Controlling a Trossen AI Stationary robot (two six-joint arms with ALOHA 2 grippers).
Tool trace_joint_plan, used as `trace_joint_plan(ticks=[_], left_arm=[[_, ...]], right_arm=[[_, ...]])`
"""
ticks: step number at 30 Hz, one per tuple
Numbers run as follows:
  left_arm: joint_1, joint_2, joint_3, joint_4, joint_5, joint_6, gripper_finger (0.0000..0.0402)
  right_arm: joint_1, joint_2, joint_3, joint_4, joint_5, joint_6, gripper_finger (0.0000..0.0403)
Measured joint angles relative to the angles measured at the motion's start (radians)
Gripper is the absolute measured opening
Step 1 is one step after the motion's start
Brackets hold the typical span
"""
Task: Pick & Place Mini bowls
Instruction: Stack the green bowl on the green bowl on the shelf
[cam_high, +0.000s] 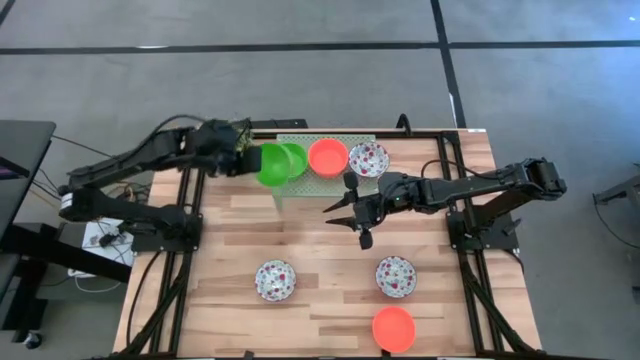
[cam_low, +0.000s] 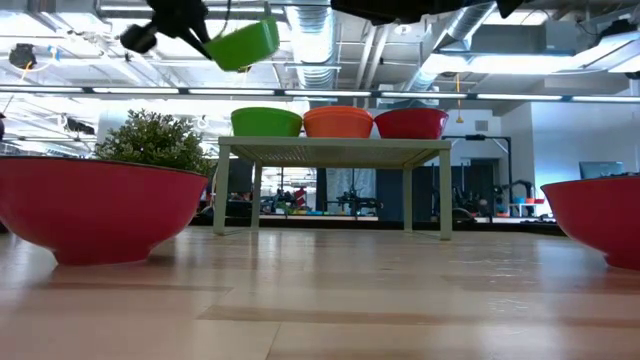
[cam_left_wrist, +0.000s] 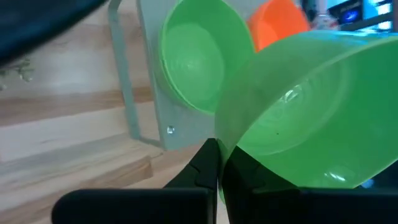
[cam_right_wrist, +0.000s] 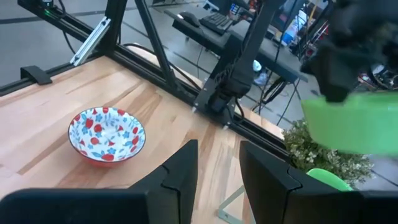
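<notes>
I see my left gripper (cam_high: 250, 158) in the upper left of the high view, pinched on the rim of a green bowl (cam_high: 270, 165), which hangs tilted in the air just left of the pale green stand (cam_high: 330, 176). In the low view that held bowl sits high in the upper left, above the stand's top. On the stand rest a second green bowl (cam_high: 293, 158), an orange bowl (cam_high: 328, 156) and a floral bowl (cam_high: 368, 159), side by side in a row. The second green bowl lies right next to the held one. A small bushy plant (cam_low: 155, 140) stands beside the stand at its left end.

My right gripper (cam_high: 358, 218) hovers near the frame's centre, its fingers parted and empty. Lower down on the wooden table (cam_high: 230, 225) lie two more floral bowls (cam_high: 275, 280) (cam_high: 396, 276) and another orange bowl (cam_high: 393, 328), well apart from both arms.
</notes>
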Motion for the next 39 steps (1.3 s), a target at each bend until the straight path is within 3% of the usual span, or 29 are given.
trace_joint_plan(ticks=[4, 8, 21, 39], left_arm=[[0.087, 0.102, 0.026, -0.004, 0.106, 0.051, 0.0006], [0.129, 0.174, 0.052, -0.006, 0.132, 0.124, 0.0006], [0.164, 0.212, 0.111, -0.098, 0.041, 0.170, 0.0006], [0.168, 0.261, 0.107, -0.027, -0.001, 0.184, 0.0014]], right_arm=[[0.000, 0.000, 0.000, 0.000, 0.000, 0.000, 0.0113], [-0.001, 0.000, 0.000, 0.000, 0.000, 0.000, 0.0113], [-0.001, 0.000, 0.000, -0.011, 0.000, 0.000, 0.0113], [0.000, 0.000, 0.000, -0.068, 0.000, 0.000, 0.0113]])
